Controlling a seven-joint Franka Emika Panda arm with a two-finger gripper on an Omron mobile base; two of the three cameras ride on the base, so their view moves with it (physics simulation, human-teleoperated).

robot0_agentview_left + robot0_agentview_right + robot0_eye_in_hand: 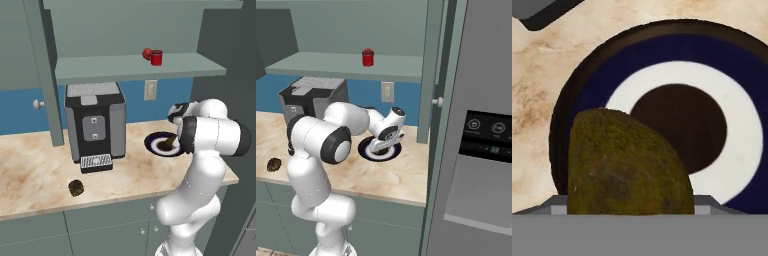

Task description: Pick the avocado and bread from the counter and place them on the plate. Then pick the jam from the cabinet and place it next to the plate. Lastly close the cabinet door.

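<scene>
- You've got the plate point(151, 145) sitting on the marble counter point(35, 175) near its right end, with a wide strip of bare counter between the plate's near rim and the counter's front edge and a tall grey-green panel point(432, 75) standing close on the right.
- To the plate's left stands the coffee machine point(95, 120), with a strip of bare counter between them; that's your open side.
- Overhead, the cabinet shelf point(130, 67) juts out above the machine and plate, so room upward is capped there.
- The cabinet door point(46, 75) hangs open at the left, edge-on, its pale knob point(37, 104) poking out left of the machine.
- Your gripper point(377, 146) is down over the plate, pointing at it; in the hand view the avocado point(624, 165) sits right at the fingers, olive-brown and mottled, covering the plate's near-left rim.
- The fingertips are hidden behind the avocado, so you can't read the jaw gap directly; the fruit sits between them and looks clamped.
- Whether the avocado is touching the plate or just above it, you cannot tell.
- The bread point(76, 187) lies well off to the left, near the counter's front edge, in front of the coffee machine and far from the gripper.
- The jam point(157, 57) stands upright on the shelf, above the plate, with a small red ball point(147, 53) just beside it on the left.
</scene>
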